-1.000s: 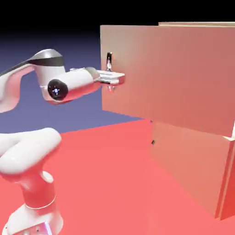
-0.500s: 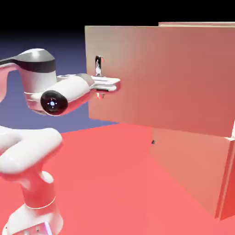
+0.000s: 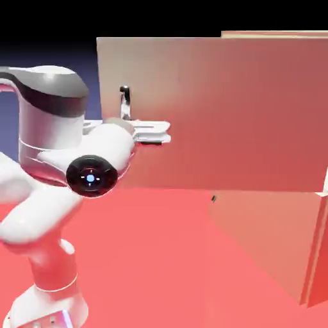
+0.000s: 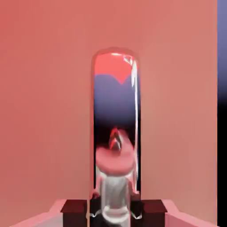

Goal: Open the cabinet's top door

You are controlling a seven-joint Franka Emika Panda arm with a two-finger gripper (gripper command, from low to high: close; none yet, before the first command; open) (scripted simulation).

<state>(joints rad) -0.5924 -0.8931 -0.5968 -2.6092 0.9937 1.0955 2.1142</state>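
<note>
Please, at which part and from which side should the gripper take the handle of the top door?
Best is probably the long straight bar of the handle, approached head-on from the front of the top door, one finger at each long side. The bar is narrow, upright and stands out from the flat panel. The gripper already holds its lower part this way.
</note>
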